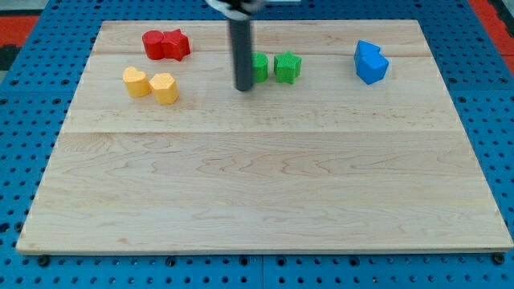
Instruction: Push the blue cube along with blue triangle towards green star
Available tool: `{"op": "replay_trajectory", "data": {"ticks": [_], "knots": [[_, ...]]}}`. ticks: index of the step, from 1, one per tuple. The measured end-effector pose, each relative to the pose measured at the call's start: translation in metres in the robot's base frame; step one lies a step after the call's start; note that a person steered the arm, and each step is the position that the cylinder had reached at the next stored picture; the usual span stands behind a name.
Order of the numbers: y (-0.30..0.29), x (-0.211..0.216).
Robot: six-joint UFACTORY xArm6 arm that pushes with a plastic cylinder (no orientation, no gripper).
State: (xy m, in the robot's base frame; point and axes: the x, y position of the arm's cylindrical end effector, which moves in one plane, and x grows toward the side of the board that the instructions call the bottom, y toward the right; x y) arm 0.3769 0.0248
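**Now: tip moving by the green pair, blue pair untouched at far right**

Worktop (pixel 265 201) is a pale wooden board on a blue pegboard. Reading from the view's left:

- Red pair (pixel 165 45) near the top left, two blocks touching; shapes not clear.
- Yellow pair (pixel 150 84) just below them, side by side, touching or nearly so.
- My tip (pixel 243 88) is moving low over the board just left of the green cylinder (pixel 260 67); the rod hides part of that cylinder, so contact cannot be told.
- Green star (pixel 287 67) sits immediately right of the green cylinder, about touching.
- Blue cube (pixel 372 68) and blue triangle (pixel 366 51) lie well to the right, pressed together as one clump. Which blue block is which is hard to tell; I take the lower one for the cube.

No fingers on this rig, only a plain rod, so there is nothing to spread or pinch.

Handling, as judgement: the blue blocks look small, rigid and light, and should slide easily on smooth wood. Nothing can be held; contact is by pushing only. The right-hand face of the clump, near its middle, looks best, pushing towards the view's left. An off-centre push would likely rotate the pair or split them. The tip must first go round them, clear of the green star.
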Motion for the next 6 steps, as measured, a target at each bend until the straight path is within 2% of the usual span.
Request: {"op": "replay_trajectory", "data": {"ticks": [1, 2, 3, 4, 5, 6], "knots": [[0.148, 0.004], [0.233, -0.021], [0.22, -0.049], [0.135, -0.042], [0.107, -0.035], [0.184, -0.024]]}}
